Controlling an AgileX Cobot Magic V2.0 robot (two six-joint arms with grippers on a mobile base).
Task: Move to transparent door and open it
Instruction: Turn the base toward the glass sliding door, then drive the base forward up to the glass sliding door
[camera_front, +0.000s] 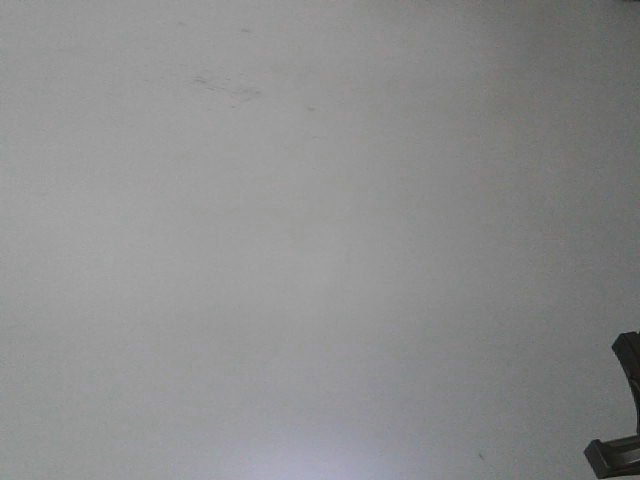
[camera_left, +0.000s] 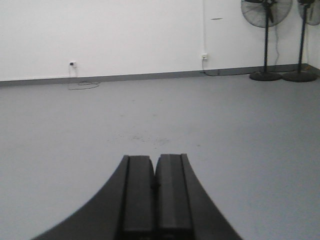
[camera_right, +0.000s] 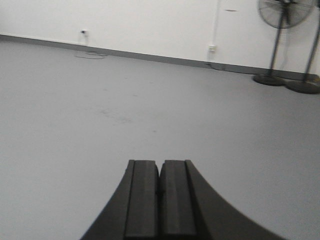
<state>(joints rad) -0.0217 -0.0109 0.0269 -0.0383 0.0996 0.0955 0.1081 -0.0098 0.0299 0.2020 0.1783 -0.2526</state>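
The transparent door shows in none of the views, so I cannot say where it stands from here; the robot is at the travelling step, with the opening not yet begun.

The left hand (camera_left: 155, 165) is clenched, its two dark pads pressed flat together with nothing between them; the right hand (camera_right: 160, 167) is clenched the same way and just as empty; both point out low over a bare grey floor (camera_left: 150, 115).

Beyond the floor runs a white wall (camera_left: 125, 35) with a grey skirting (camera_left: 150, 76); two small sockets (camera_left: 72, 63) sit low on it, and a thin cable (camera_left: 85, 85) lies loose on the floor below one. Two standing fans (camera_left: 266, 15) are side by side towards the right end of the wall, well apart from the hands.

The front-facing view gives only a plain pale grey surface with faint scuffs; I cannot tell if it is floor or wall; a dark piece (camera_front: 625, 420) of the machine pokes in at the lower right corner.

As I judge it, the base must turn and drive until the framed glass with its curved handle comes into sight; then one hand must loosen before it can take the handle.
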